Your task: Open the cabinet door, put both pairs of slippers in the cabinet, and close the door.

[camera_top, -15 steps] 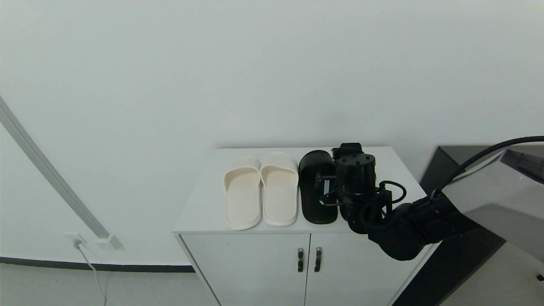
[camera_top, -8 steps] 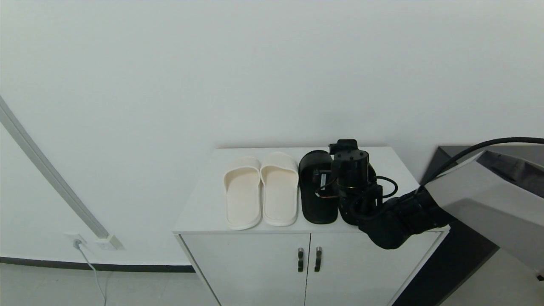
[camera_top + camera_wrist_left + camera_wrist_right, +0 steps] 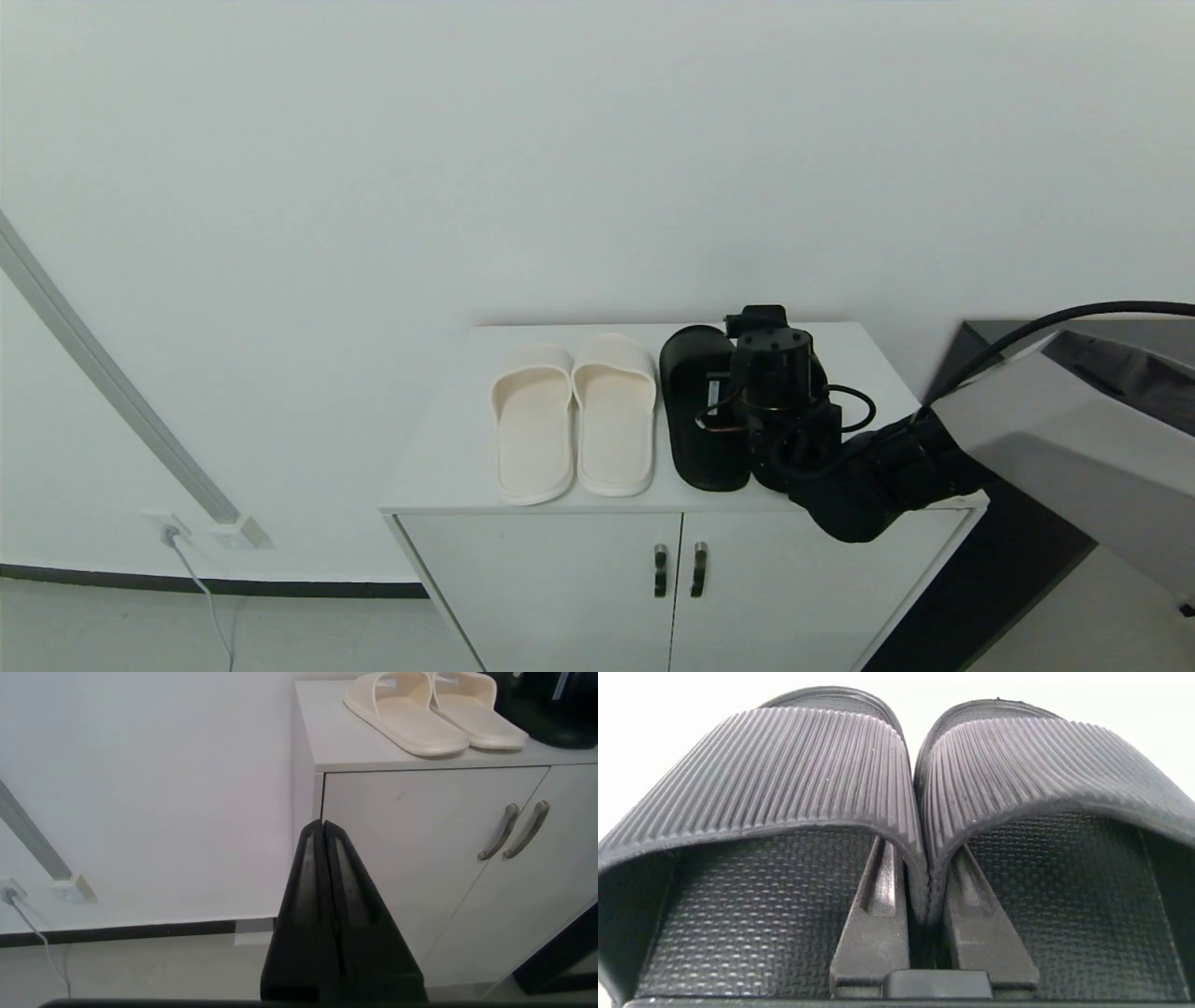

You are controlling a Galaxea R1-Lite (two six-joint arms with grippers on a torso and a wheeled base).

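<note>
Two black slippers (image 3: 785, 812) (image 3: 1064, 803) lie side by side on the white cabinet top (image 3: 439, 467). My right gripper (image 3: 920, 859) has one finger inside each and is shut on their touching inner strap walls. In the head view my right wrist (image 3: 780, 373) covers the right black slipper, and the left black slipper (image 3: 700, 411) lies beside it. A pair of cream slippers (image 3: 571, 420) sits to its left. Both cabinet doors are shut, handles (image 3: 679, 569) together at the middle. My left gripper (image 3: 323, 829) is shut and empty, low in front of the cabinet's left corner (image 3: 313, 775).
A wall rises right behind the cabinet. A socket with a cable (image 3: 170, 536) and a slanted grey strip (image 3: 112, 383) are on the wall at lower left. A dark panel (image 3: 990, 355) stands to the cabinet's right.
My right arm pushed forward over the cabinet top, then the visible black slipper shifted slightly right and turned a little. The cream slippers stayed put.
</note>
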